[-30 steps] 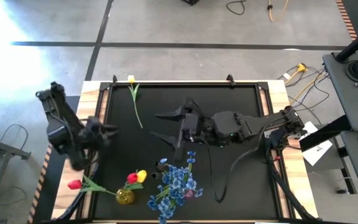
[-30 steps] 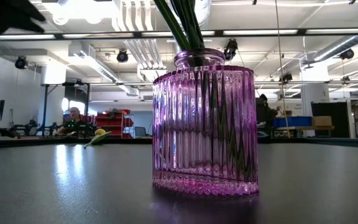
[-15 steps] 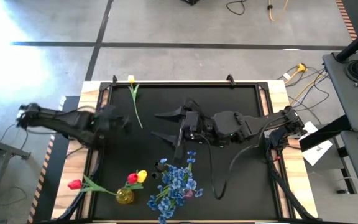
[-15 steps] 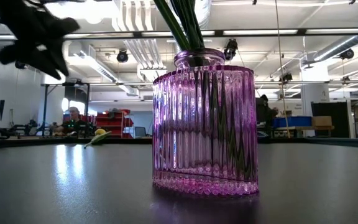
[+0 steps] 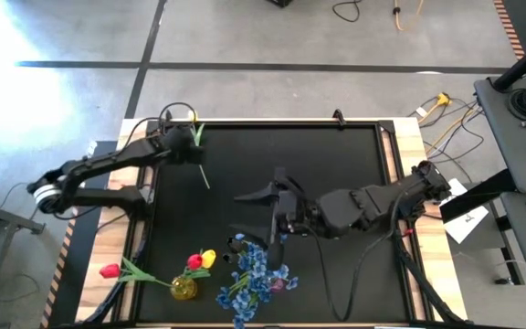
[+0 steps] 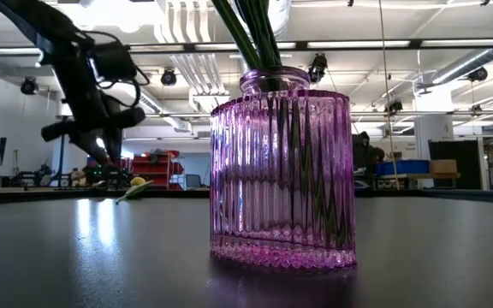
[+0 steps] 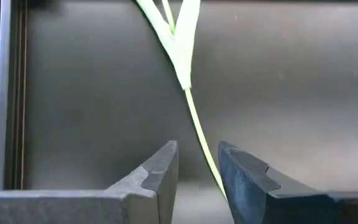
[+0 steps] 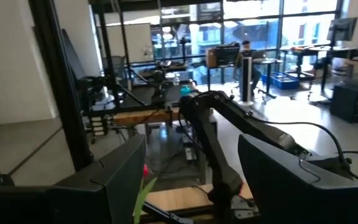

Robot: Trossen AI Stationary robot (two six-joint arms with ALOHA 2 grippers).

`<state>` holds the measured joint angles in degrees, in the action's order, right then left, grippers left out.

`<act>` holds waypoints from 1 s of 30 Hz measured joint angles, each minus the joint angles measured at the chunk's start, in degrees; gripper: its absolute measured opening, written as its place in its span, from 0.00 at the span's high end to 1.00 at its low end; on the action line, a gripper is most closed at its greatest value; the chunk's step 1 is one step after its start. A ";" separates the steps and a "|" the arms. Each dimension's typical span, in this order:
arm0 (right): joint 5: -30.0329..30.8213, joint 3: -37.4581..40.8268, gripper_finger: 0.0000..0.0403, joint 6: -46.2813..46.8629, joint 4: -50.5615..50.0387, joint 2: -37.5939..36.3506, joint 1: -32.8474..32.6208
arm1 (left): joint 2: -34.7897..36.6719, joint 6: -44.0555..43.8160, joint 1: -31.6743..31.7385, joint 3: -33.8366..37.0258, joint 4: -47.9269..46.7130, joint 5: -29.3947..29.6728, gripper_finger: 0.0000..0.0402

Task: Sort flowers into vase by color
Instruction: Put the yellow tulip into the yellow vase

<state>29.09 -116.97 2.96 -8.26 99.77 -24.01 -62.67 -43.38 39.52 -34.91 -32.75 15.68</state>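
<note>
A yellow tulip lies flat on the black mat at the far left, and its thin green stem (image 5: 205, 175) runs toward the near side. My left gripper (image 5: 193, 146) is open above it. In the left wrist view its two fingers stand on either side of the stem (image 7: 194, 121), below the leaves (image 7: 178, 37). My right gripper (image 5: 256, 212) is open and empty over the middle of the mat. A ribbed purple vase (image 6: 281, 171) holds the blue sprays (image 5: 258, 270). A small yellow vase (image 5: 184, 290) holds red and yellow tulips (image 5: 199, 260).
A red tulip (image 5: 110, 270) leans out of the yellow vase over the mat's left edge. The mat's raised frame (image 5: 263, 122) runs along the far side. Bare mat lies at the far right. A person sits in the room beyond (image 6: 101, 162).
My left gripper has swung from the table's left edge toward the far edge, and now stands over the lying yellow tulip's stem. My right gripper has moved a little toward the near edge, closer to the blue sprays. The flowers and vases have stayed in place.
</note>
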 joint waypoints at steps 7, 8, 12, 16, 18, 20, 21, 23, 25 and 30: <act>1.60 0.00 0.38 0.09 -0.51 -0.11 -0.37 | -9.37 5.09 4.37 -3.70 8.28 0.55 0.58; 1.91 0.00 0.38 0.09 -0.51 -0.15 -0.37 | -11.19 5.18 4.82 -4.48 8.28 0.71 0.54; 2.53 0.00 0.38 0.48 -1.55 -0.28 -0.37 | -19.01 5.16 6.61 -7.32 8.27 1.83 0.43; 2.55 0.00 0.38 3.00 -4.81 -0.74 -0.37 | -25.98 3.67 7.96 -9.65 8.45 2.60 0.38; 2.61 0.00 0.38 4.53 -6.31 -1.16 -0.37 | -28.74 3.58 8.71 -10.56 8.50 2.81 0.39; 2.60 0.00 0.38 5.59 -7.21 -1.35 -0.37 | -31.02 3.61 9.39 -11.37 8.85 2.82 0.41; 2.60 0.00 0.38 6.13 -7.77 -1.53 -0.37 | -31.84 3.51 9.72 -11.80 9.13 2.80 0.42; 2.61 0.00 0.38 6.22 -8.51 -1.66 -0.37 | -33.07 2.19 9.81 -13.03 8.65 3.66 0.46; 2.61 0.00 0.38 6.21 -8.78 -1.80 -0.37 | -33.68 1.47 9.78 -13.68 9.08 4.04 0.52; 2.59 0.00 0.38 6.16 -9.41 -1.88 -0.22 | -33.83 0.91 9.95 -14.91 11.24 4.77 0.68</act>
<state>31.68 -116.97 9.13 -17.67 97.89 -24.23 -96.50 -42.47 49.47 -49.82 -21.51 20.45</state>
